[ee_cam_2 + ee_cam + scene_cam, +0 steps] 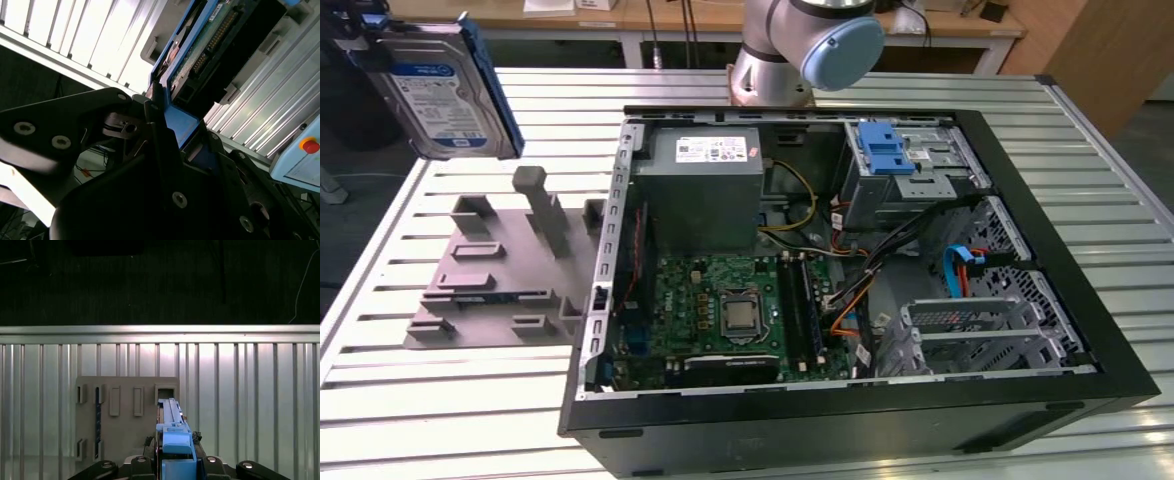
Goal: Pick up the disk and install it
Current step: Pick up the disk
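1. One disk (447, 85).
2. One open computer case (854, 412).
3. One grey power-supply box (707, 185).
4. One motherboard (720, 310).
5. One grey fixture plate (480, 278).
6. One robot arm (814, 45).
7. One slatted metal table (440, 400).

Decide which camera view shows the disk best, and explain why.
The exterior view: the disk shows its labelled face and blue frame. The first wrist view shows the disk edge-on; the second wrist view shows its circuit-board underside.

Bright, even overhead light in the exterior view, soft sheen on the surface (454, 400). Blown-out glare across it in the second wrist view, gripper (164, 111) nearly black in shadow. Dark background, banded reflections in the first wrist view.
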Robot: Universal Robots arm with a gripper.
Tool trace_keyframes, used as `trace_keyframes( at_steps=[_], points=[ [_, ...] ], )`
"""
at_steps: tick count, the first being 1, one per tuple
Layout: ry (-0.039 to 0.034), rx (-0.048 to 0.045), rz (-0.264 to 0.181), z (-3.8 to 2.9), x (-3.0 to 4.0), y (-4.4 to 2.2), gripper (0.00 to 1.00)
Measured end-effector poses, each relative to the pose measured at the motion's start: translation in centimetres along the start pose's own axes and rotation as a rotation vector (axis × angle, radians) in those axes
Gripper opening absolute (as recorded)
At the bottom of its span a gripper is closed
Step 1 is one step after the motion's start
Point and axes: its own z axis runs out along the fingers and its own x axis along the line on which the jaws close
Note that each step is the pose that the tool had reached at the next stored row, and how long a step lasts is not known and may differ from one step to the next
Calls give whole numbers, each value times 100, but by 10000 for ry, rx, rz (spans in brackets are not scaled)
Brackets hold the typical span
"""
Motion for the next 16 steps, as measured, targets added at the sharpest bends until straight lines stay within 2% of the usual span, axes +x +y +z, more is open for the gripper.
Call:
trace_keyframes(
  at_steps=[11, 16],
  points=[
    [0, 3, -14, -112, 0, 0, 36],
    [-2, 5, -21, -183, 1, 1, 36]
  ],
)
